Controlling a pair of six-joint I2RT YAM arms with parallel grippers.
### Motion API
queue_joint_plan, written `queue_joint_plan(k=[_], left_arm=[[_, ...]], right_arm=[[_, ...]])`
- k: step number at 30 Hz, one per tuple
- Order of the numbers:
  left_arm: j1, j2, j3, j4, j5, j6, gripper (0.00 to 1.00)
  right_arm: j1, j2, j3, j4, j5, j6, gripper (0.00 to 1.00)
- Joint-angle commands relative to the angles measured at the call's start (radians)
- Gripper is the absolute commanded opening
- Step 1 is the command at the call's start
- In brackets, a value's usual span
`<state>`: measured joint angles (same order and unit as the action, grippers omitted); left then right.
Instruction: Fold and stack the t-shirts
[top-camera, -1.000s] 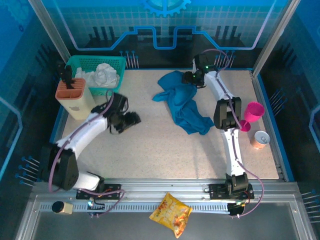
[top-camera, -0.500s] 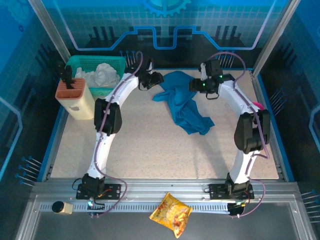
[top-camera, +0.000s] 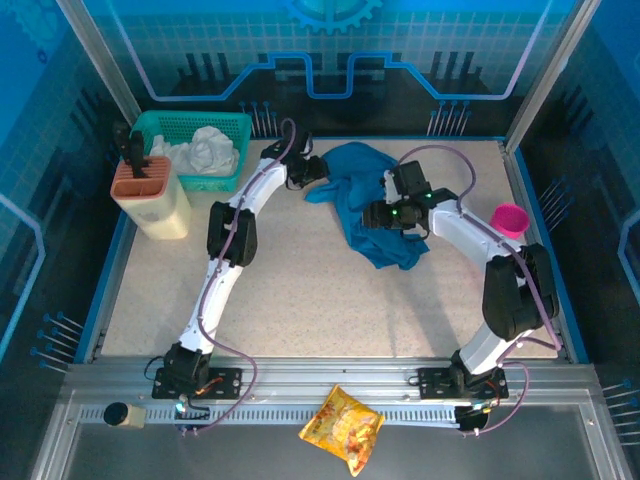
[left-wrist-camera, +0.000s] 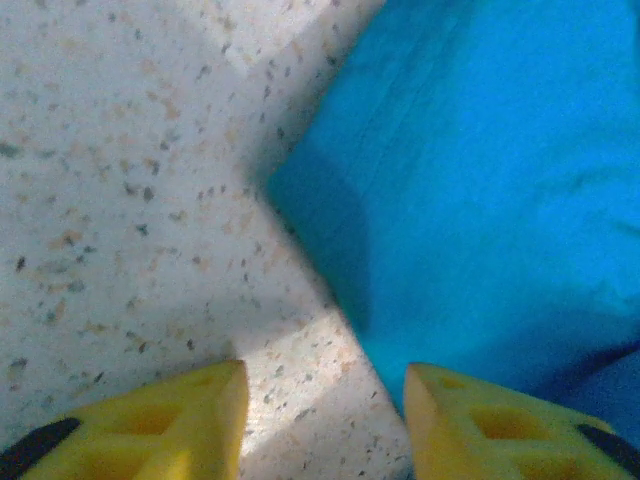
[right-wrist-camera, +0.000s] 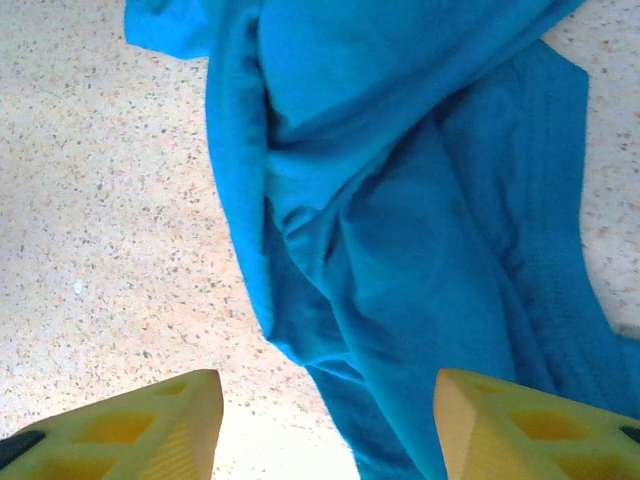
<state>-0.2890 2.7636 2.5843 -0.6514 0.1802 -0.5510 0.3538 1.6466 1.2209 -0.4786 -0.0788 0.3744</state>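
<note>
The left pincer (top-camera: 320, 170) stood spread, with nothing gripped between its jaws. In the left wrist view, this pincer (left-wrist-camera: 325, 425) straddled the edge of the t-shirt (left-wrist-camera: 480, 200). One yellow fingertip (left-wrist-camera: 165, 425) sat over bare worktop (left-wrist-camera: 120, 180), the other over blue fabric. Whether either tip touched the surface below could not be determined.

The right pincer (top-camera: 376, 214) was likewise spread and held nothing. From its own wrist camera, the pincer (right-wrist-camera: 325, 430) hung above a creased fold of the t-shirt (right-wrist-camera: 400, 250). One fingertip was over speckled worktop and the other over cloth.

The t-shirt (top-camera: 352, 180) lay crumpled and unfolded on the far middle part of the worktop (top-camera: 300, 290), running from near the back edge toward the centre. The left pincer was at its far left side. The right pincer was over its right middle portion.

A teal basket (top-camera: 190, 122) occupied the far left corner, with white cloth (top-camera: 208, 150) bundled inside. Just in front of it stood a beige holder (top-camera: 158, 205) with an orange top and a black tool (top-camera: 133, 150) upright in it. A pink cup (top-camera: 510, 215) stood near the right edge, beside the right arm. A yellow snack bag (top-camera: 342, 428) lay on the front rail between the two arm bases.
</note>
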Motion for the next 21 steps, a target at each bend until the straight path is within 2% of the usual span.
queue_joint_plan(k=[1, 4, 7, 11, 13, 15, 17, 21], left_arm=[[-0.025, 0.022, 0.008, 0.001, 0.001, -0.002, 0.31], [-0.03, -0.018, -0.065, 0.032, -0.005, 0.005, 0.0], [-0.029, -0.045, -0.114, 0.057, -0.025, 0.013, 0.0], [-0.024, -0.042, -0.114, 0.064, -0.053, 0.003, 0.0], [-0.022, -0.046, -0.118, 0.071, -0.069, -0.009, 0.0], [-0.018, -0.06, -0.133, 0.087, -0.087, -0.018, 0.0], [-0.012, -0.085, -0.16, 0.101, -0.116, -0.013, 0.0], [0.023, -0.161, -0.239, 0.109, -0.187, 0.008, 0.0]], right_arm=[[0.056, 0.04, 0.02, 0.001, 0.062, 0.02, 0.59], [0.106, 0.093, 0.036, -0.042, 0.148, 0.002, 0.6], [0.124, 0.14, 0.039, -0.057, 0.21, -0.002, 0.6], [0.13, 0.211, 0.035, -0.035, 0.218, 0.018, 0.57], [0.126, 0.255, 0.041, -0.049, 0.258, 0.027, 0.46], [0.1, 0.295, 0.048, -0.087, 0.306, 0.033, 0.19], [0.053, 0.302, 0.048, -0.118, 0.333, 0.029, 0.0], [-0.07, 0.223, 0.042, -0.153, 0.374, -0.002, 0.0]])
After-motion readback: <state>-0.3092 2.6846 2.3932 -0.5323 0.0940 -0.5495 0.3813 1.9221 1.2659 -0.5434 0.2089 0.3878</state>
